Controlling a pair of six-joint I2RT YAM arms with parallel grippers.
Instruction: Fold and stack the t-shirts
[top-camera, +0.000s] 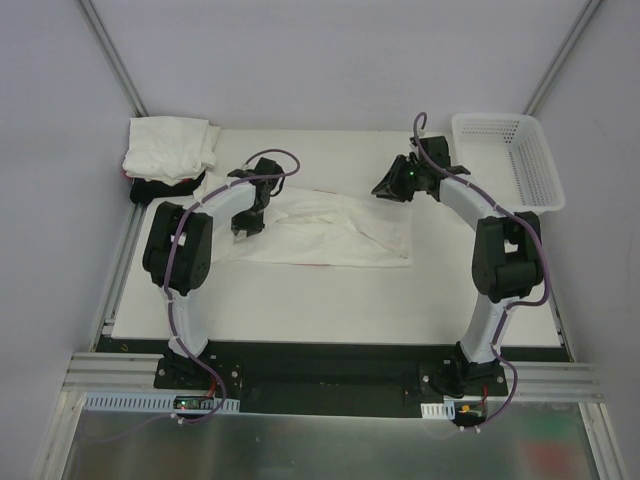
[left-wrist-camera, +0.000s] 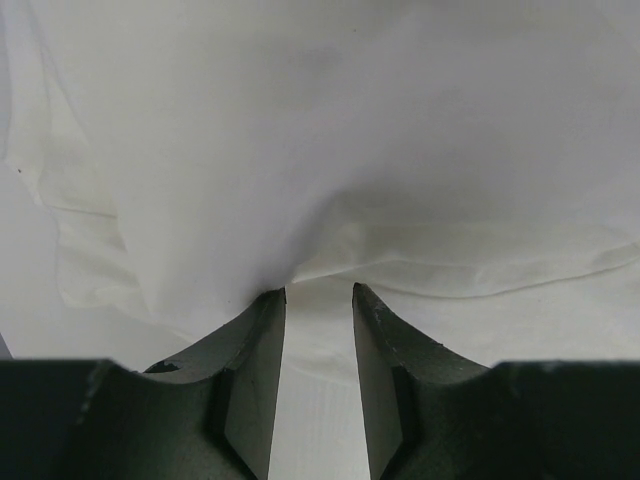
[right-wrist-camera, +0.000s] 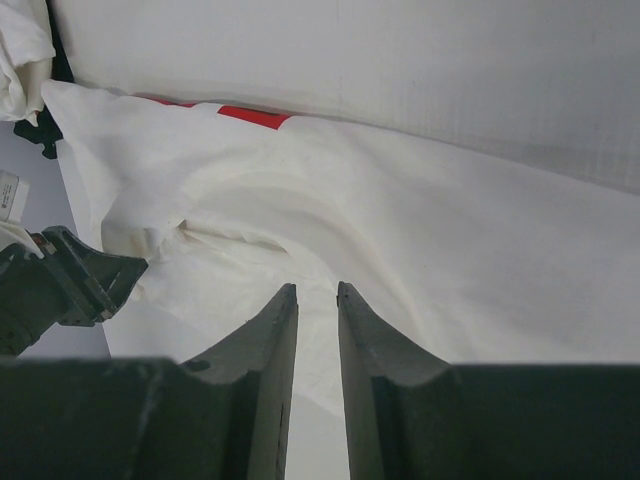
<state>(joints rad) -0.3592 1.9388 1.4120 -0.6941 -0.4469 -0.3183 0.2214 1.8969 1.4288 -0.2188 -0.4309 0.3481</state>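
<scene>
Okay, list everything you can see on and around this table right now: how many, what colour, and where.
spread t-shirt: one, white, rumpled, middle of the table
folded shirt pile: one pile, white, far left corner; number of shirts unclear
black cloth: one, black, under that pile
red cloth: one strip, red, peeking from under the spread t-shirt
basket: one, white mesh, far right corner
table: one, white
left arm: one, black and pale, near left
right arm: one, black and pale, near right
left gripper: one, black, at the shirt's left end, jaws slightly apart
right gripper: one, black, at the shirt's far right corner, jaws slightly apart
</scene>
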